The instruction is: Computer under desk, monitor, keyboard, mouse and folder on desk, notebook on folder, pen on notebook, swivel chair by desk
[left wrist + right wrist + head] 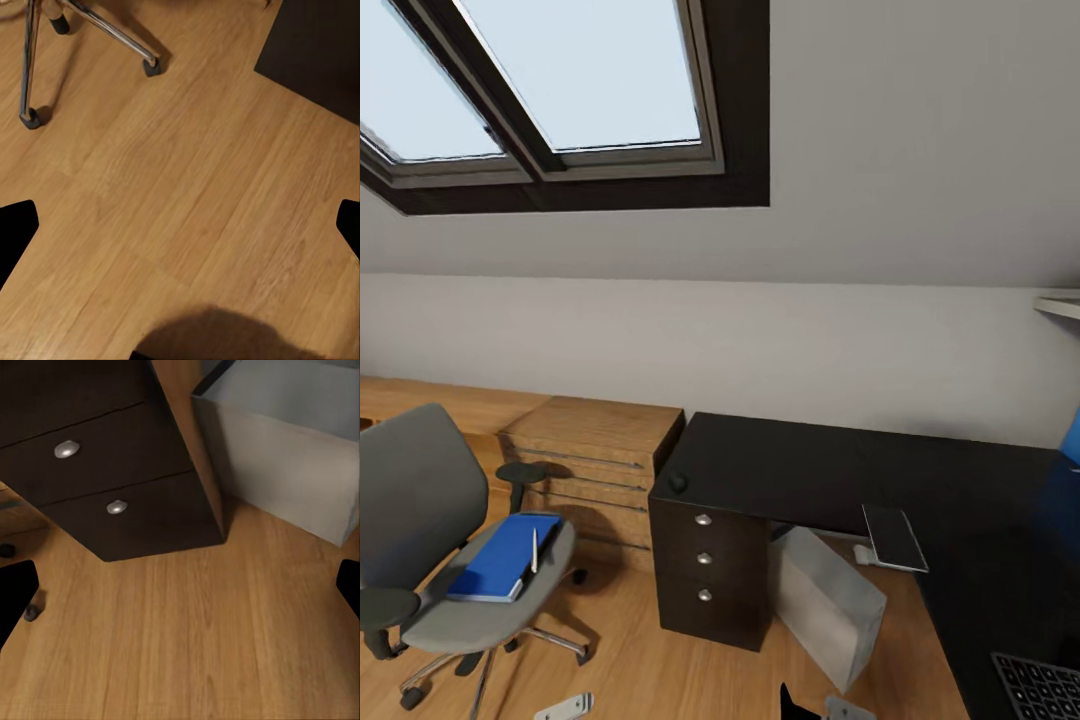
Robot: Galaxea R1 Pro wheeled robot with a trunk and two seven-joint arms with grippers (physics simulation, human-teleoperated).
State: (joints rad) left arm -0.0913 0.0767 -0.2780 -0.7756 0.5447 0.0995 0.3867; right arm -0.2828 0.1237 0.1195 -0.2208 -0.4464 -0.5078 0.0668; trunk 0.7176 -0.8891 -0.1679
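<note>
Folder work comes first, I judge: both grippers' fingers (16,229) (15,592) hang spread and empty above the wood floor. Left of the glossy black surface (840,470), the bright blue folder (500,558) lies on the grey upholstered swivel chair (430,520); approaching it comes next.

The keyboard (1038,688) is chopped off by the head view's bottom right corner, so just a patch of keys shows. The desk (840,470) runs out past the right edge too. The swivel chair (420,500) loses part of its base at the bottom edge. That tiny dark blob near the desk corner is too small to call.
</note>
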